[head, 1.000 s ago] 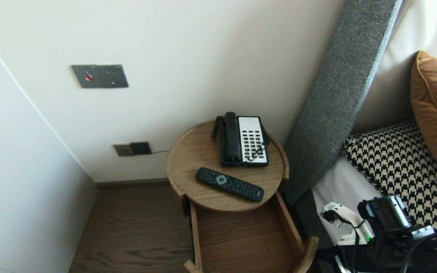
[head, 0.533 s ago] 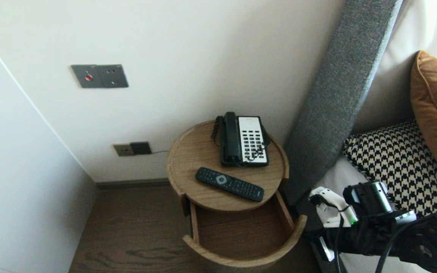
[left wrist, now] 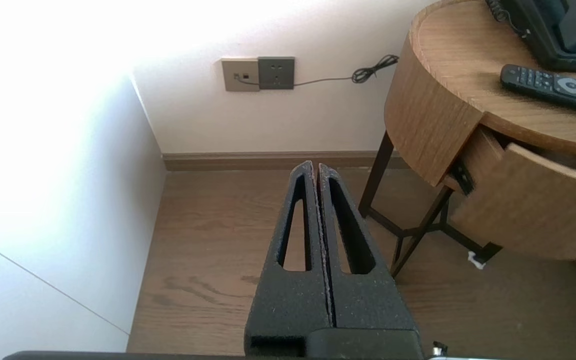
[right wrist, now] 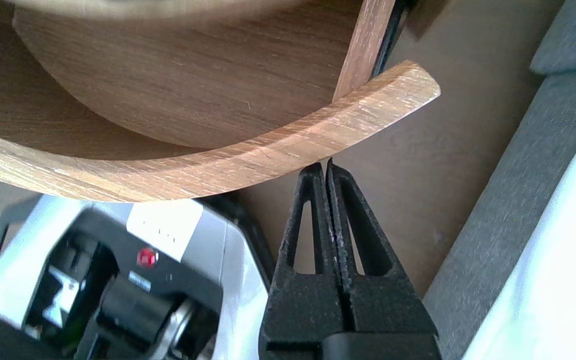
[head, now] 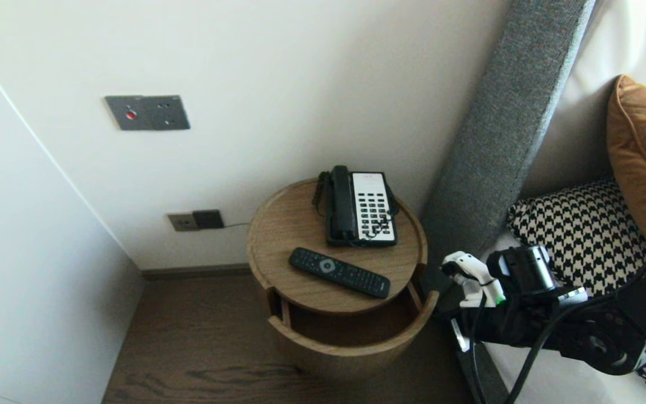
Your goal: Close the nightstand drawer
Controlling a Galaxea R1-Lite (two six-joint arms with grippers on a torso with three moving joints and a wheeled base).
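Bedroom corner: white wall, wood floor point(head: 199, 336), grey headboard point(head: 497, 140) at right.

- Counter point(head: 284, 235): round, wooden, against the wall, just left of the headboard.
- Phone point(head: 359, 207): on the counter, far side.
- Remote point(head: 338, 272): on the counter, near side, lying aslant, apart from the phone.
- Drawer point(head: 351, 356): under the counter top, curved front, standing partly out toward the near side.
- Right claw point(right wrist: 329, 167): clenched, holding nothing, low by the drawer's right end, tips right at the curved front's outer face; contact cannot be told.
- Left claw point(left wrist: 316, 170): clenched, empty, parked over the floor left of the counter.
- Switch panel point(head: 147, 112): high on the wall, left.
- Socket point(head: 195, 220): low on the wall, left of the counter.
- Checked pillow point(head: 586, 230), tan cushion point(head: 645, 157): right of the headboard.
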